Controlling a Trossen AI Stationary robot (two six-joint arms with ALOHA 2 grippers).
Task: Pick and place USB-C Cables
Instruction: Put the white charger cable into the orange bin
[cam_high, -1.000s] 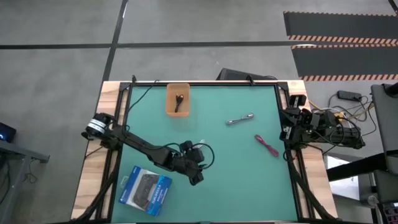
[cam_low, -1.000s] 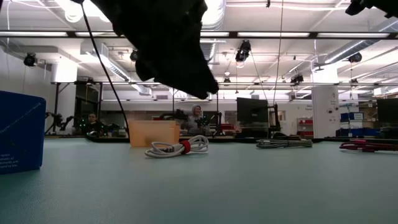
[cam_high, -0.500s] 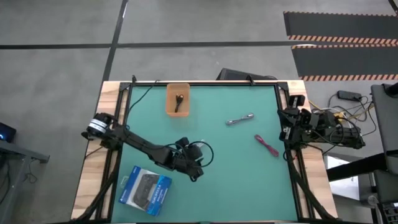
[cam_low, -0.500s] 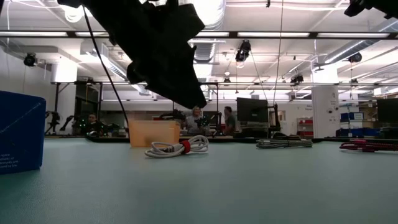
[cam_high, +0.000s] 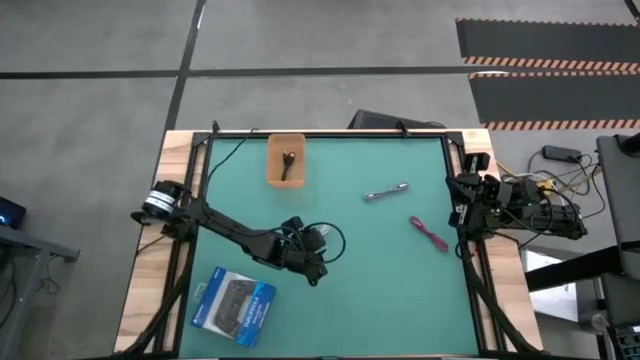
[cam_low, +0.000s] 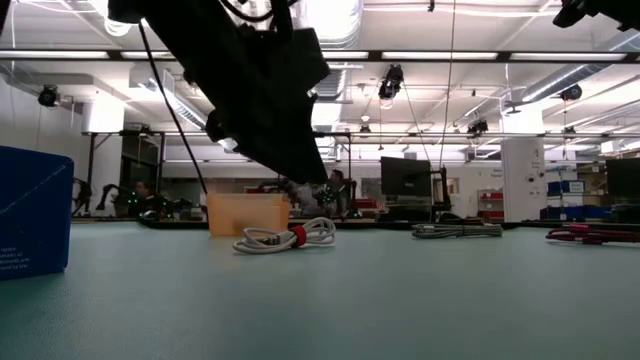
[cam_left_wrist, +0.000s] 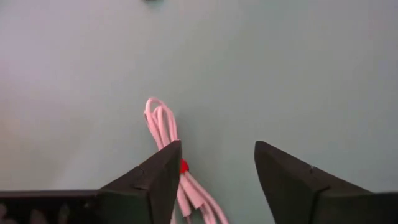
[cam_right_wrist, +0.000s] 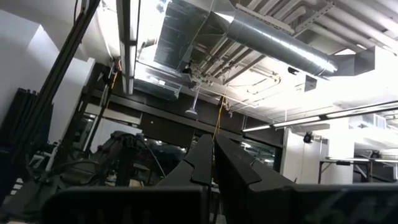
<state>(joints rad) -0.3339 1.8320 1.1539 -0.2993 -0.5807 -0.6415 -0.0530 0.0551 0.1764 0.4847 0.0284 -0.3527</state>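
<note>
High view: the black cable lies in the orange bin at the far side, while the silver-grey cable and the magenta-pink cable lie loose on the mat's right half, so one of four appears placed. Low and left wrist views: the left gripper, fingers spread and empty, hangs over the white cable at mid-table, not yet grasped. Right wrist view: the right gripper is parked at the table's right edge, fingers pressed together on nothing.

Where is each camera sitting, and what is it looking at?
High view: above, looking straight down; both arms show, left end effector over the white cable.
Low view: at tabletop height, looking across; the left arm hangs over the white cable.
Left wrist view: on the left arm, looking down past its open fingers at the white cable.
Right wrist view: on the parked right arm, facing the ceiling; right end effector shut.
Three views share the white cable.
</note>
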